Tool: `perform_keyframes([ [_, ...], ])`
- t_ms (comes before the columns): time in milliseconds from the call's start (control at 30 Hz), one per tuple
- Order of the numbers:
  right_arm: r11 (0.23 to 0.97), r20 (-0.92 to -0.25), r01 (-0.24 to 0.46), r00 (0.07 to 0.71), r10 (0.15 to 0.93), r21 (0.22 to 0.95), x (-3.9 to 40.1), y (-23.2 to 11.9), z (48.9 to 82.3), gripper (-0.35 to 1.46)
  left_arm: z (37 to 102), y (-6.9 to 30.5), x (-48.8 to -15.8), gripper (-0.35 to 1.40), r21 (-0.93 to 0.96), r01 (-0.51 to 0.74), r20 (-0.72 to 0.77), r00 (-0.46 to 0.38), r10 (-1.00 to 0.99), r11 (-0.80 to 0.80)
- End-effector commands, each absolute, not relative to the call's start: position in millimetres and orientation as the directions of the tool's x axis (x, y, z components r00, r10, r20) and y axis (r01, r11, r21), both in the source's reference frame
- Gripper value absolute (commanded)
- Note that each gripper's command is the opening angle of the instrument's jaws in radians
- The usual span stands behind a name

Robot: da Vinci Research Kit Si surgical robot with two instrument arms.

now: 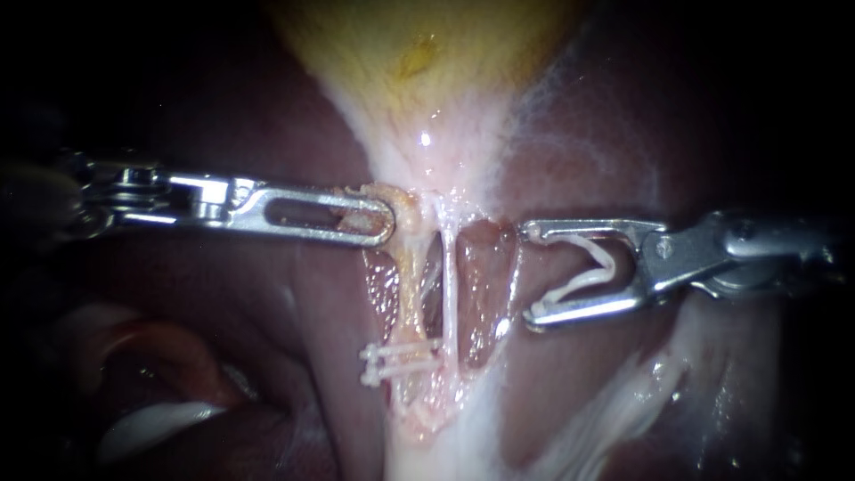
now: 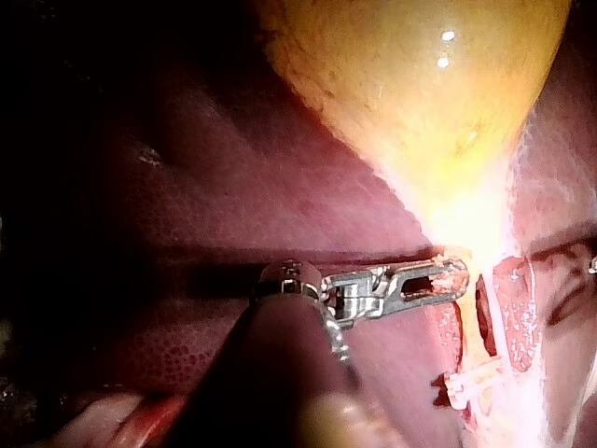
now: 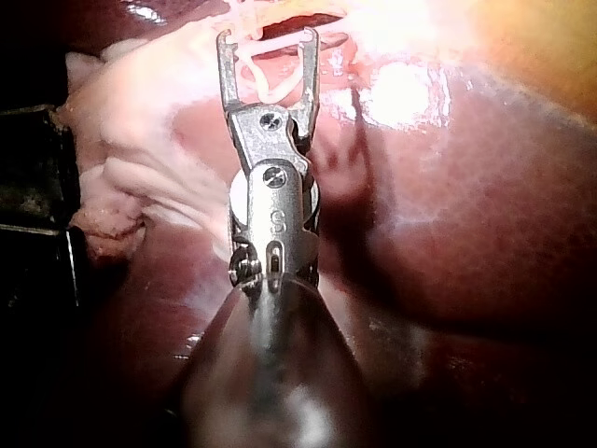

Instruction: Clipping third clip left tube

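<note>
Approach stage: right instrument (image 1: 533,273) holds a white clip (image 1: 583,267) in wide-spread jaws, just right of the tubes. Left instrument (image 1: 378,218) grips tissue (image 1: 405,200) atop the left tube (image 1: 408,294), above two placed clips (image 1: 401,361). Next move, I judge: straddle that tube with the clip

Polished silver on left instrument (image 1: 378,218): long slotted jaw, stacked hinge links, dark shaft. Same bright steel on right instrument (image 1: 533,274): two thin jaws, round pivot screws, slotted wrist, dark tapering shaft.
</note>
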State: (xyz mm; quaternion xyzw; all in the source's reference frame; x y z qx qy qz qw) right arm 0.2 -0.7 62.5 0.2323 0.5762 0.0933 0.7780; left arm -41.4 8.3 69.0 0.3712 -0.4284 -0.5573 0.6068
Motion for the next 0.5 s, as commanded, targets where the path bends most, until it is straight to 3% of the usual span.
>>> perform_keyframes([
  [33, 0.875, -0.853, 0.125, 0.32, 0.411, 0.469, 0.3, -0.8, 62.5, 0.5, 69.0, 8.3, -41.4, -0.35, 0.928, 0.358, 0.106, 0.012, -0.994, 0.103],
  [500, 0.878, -0.857, 0.132, 0.324, 0.4, 0.459, 0.4, -0.7, 62.5, 0.5, 66.1, 8.6, -39.5, -0.35, 0.932, 0.35, 0.091, 0.023, -0.996, 0.093],
])
